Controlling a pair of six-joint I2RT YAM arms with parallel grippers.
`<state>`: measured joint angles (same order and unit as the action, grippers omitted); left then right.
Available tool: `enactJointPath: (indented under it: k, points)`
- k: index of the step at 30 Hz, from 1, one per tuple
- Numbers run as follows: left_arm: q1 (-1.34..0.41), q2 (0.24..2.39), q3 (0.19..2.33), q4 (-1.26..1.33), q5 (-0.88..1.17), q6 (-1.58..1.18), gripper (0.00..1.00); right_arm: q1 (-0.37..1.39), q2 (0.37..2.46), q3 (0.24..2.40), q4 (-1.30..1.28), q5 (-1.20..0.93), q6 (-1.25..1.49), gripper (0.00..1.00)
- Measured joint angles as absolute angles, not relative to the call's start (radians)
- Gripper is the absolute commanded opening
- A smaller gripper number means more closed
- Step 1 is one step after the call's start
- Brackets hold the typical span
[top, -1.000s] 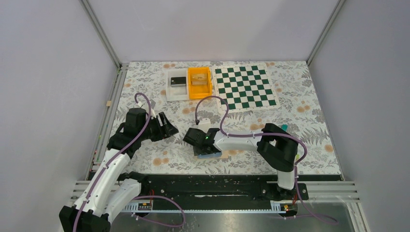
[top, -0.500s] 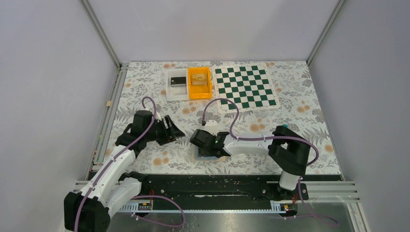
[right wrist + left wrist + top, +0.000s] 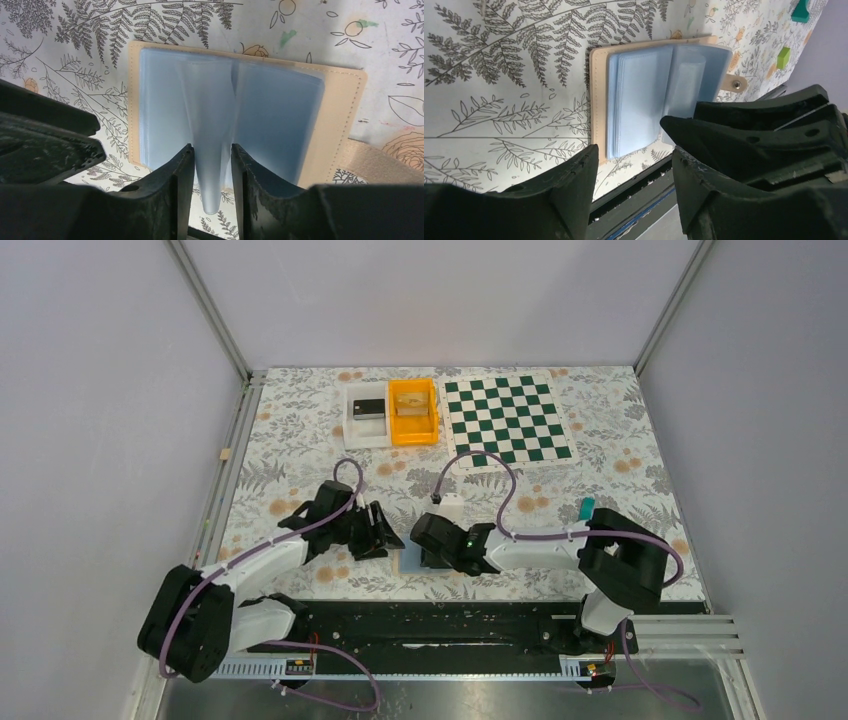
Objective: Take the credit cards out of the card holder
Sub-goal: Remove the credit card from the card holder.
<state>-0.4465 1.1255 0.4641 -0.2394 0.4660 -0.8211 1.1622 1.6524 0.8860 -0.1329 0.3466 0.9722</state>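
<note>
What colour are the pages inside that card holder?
Light blue; the card holder shows best in the right wrist view.

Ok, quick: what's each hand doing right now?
Left hand: open, holding nothing.
Right hand: part open around a blue sleeve of the card holder.

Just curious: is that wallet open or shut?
Open: the card holder lies spread, both blue panels showing, a sleeve lifted between the right fingers.

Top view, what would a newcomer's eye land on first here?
The open card holder lies at the front of the table, with the right gripper straddling its raised blue sleeve and the left gripper open beside it. Farther back, the green-and-white chessboard and orange bin stand out.
</note>
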Motion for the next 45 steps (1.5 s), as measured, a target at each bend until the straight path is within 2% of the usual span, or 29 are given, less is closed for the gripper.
enactJointPath:
  k: [2,7,13,16,20,32,40,45]
  points:
    - [-0.457,1.159,0.464,-0.215,0.464,-0.830,0.55,1.161,1.644,0.875,-0.127,0.347,0.979,0.58]
    - [-0.450,1.142,0.467,-0.237,0.413,-0.839,0.57,1.160,1.613,0.898,-0.177,0.356,0.965,0.68]
    - [-0.365,0.908,0.496,-0.354,0.271,-0.835,0.63,1.163,1.621,1.011,-0.266,0.368,0.953,0.81]
    - [-0.336,0.772,0.516,-0.405,0.176,-0.827,0.66,1.166,1.662,1.087,-0.313,0.386,0.947,0.83]
    - [-0.324,0.681,0.524,-0.464,0.088,-0.818,0.67,1.173,1.748,1.175,-0.363,0.403,0.939,0.82]
    - [-0.322,0.709,0.525,-0.515,0.067,-0.811,0.67,1.176,1.898,1.238,-0.438,0.401,0.921,0.73]
    - [-0.321,0.736,0.520,-0.499,0.083,-0.809,0.65,1.176,1.903,1.242,-0.437,0.399,0.920,0.59]
    - [-0.321,0.775,0.464,-0.416,0.166,-0.821,0.63,1.176,1.903,1.239,-0.430,0.399,0.921,0.49]
